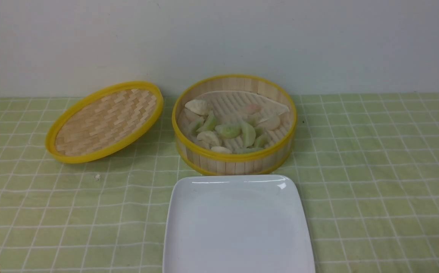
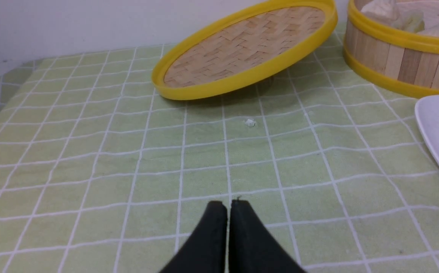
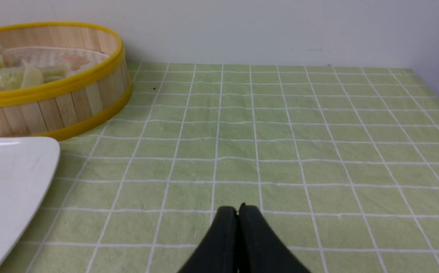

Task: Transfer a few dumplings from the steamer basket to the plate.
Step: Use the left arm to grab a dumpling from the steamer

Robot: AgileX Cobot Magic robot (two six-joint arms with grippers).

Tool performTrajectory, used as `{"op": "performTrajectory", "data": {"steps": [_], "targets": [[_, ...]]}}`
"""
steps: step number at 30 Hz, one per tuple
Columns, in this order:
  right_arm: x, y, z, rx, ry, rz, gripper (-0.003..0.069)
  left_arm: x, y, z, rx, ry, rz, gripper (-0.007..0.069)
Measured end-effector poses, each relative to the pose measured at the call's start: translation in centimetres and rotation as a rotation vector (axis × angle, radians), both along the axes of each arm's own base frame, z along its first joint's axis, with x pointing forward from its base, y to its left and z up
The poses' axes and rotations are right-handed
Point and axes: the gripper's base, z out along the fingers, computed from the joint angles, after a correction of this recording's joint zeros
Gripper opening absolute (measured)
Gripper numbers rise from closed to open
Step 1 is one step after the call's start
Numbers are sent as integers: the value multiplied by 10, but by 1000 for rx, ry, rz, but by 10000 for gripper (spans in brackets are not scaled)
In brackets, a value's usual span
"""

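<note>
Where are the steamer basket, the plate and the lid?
steamer basket (image 1: 234, 165): front view, near slat wall.
plate (image 1: 238, 227): front view, bare middle.
lid (image 1: 105, 121): front view, woven centre.

The front camera looked forward and slightly down from the robot's side, with the plate (image 1: 238, 227) nearest, the steamer basket (image 1: 234, 163) behind it and the wall (image 1: 219, 38) beyond. Each wrist camera sat low and close over the tablecloth (image 2: 90, 170), facing that wall past its own tips — the left gripper (image 2: 228, 204) and the right gripper (image 3: 237, 208). All three views shared the steamer basket and the plate; the lid (image 1: 105, 121) showed only in the front and left wrist views.
</note>
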Motion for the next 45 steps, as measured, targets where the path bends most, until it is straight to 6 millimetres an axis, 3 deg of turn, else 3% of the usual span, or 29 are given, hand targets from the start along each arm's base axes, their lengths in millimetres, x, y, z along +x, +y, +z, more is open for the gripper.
{"op": "performTrajectory", "data": {"steps": [8,13,15,19,23,27,29,30,31,32,35,36,38,42,44,45], "targets": [[0,0,1,23,-18,0,-15,0,0,0,0,0,0,-6],[3,3,13,405,-162,-17,-15,0,0,1,-5,-10,-1,-6],[3,2,21,641,-238,-38,-15,1,-1,4,-49,-48,0,-6],[2,-2,28,928,-312,-72,-15,3,-3,15,-301,-160,23,-6],[2,-4,29,981,-329,-84,-15,3,-2,25,-579,-261,56,-6],[1,-6,34,1034,-371,-95,-15,0,10,46,-817,-506,122,-6],[-1,-5,45,1043,-388,-75,-15,-3,13,60,-853,-579,122,-6],[-4,-4,58,1025,-411,-47,-15,-6,13,73,-857,-622,106,-6],[-12,0,85,957,-439,17,-15,-12,10,98,-824,-654,61,-6],[-15,1,96,916,-442,40,-15,-14,8,108,-800,-650,42,-6],[-17,14,149,647,-331,138,-15,-6,-3,158,-628,-462,-23,-6],[-9,19,168,535,-231,169,-15,7,-8,176,-568,-311,-28,-6],[5,23,187,406,-104,199,-15,30,-13,191,-499,-83,-34,-6],[45,30,195,223,268,263,-15,82,-23,194,-352,405,-110,-6],[60,32,193,191,417,289,-15,100,-27,193,-307,548,-177,-6],[72,33,190,174,520,311,-15,122,-31,189,-283,645,-232,-6]]}}
